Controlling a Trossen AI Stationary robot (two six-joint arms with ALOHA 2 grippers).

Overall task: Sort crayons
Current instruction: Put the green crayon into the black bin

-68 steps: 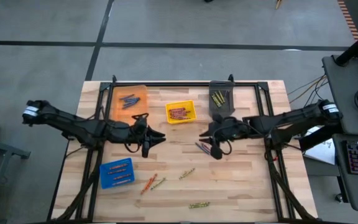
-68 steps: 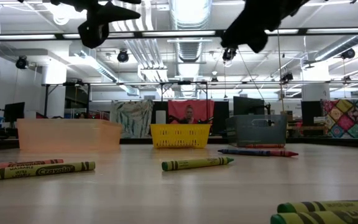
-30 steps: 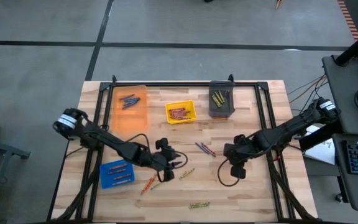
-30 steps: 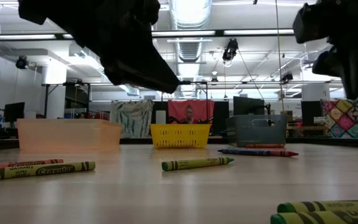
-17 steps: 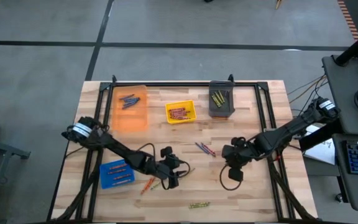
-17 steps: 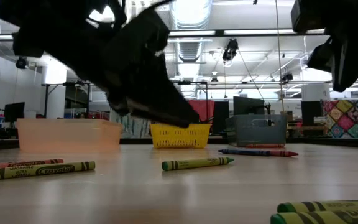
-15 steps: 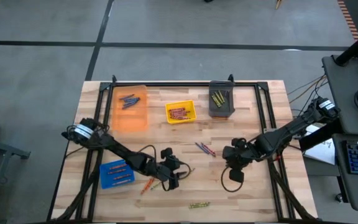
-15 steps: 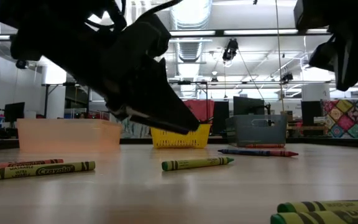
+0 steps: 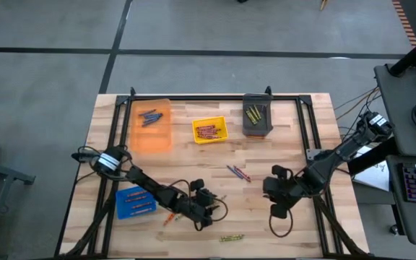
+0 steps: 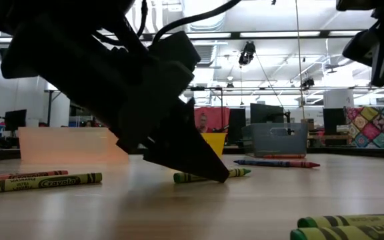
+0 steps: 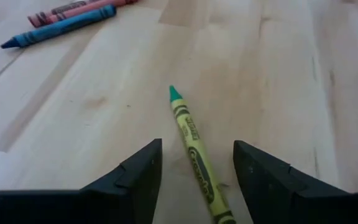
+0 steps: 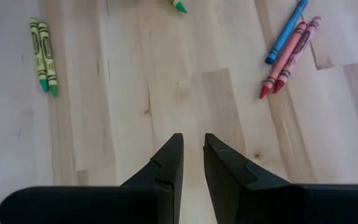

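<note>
A green crayon [image 11: 194, 155] lies flat on the wooden table, pointing away from my left gripper [image 11: 197, 149]. That gripper is open and low over the table, one finger on either side of the crayon's near half without touching it. It also shows in the high view [image 9: 209, 208] and the low view [image 10: 215, 175], beside the crayon [image 10: 237, 173]. My right gripper [image 12: 192, 142] is empty, its fingers almost together, and it hovers above bare table at the near right [image 9: 277, 208].
A blue and two red crayons [image 9: 238, 173] lie mid-table. Two green crayons [image 9: 231, 237] lie near the front edge, and a red and an olive one [image 10: 39, 180] lie near the blue bin [image 9: 136, 201]. The orange [image 9: 152, 124], yellow [image 9: 209, 131] and grey [image 9: 257, 115] bins stand along the far side.
My left gripper has gone toward the table's near edge and down, tipping its fingers onto the table around the green crayon, which has stayed where it was. My right gripper has moved a good way toward the near edge.
</note>
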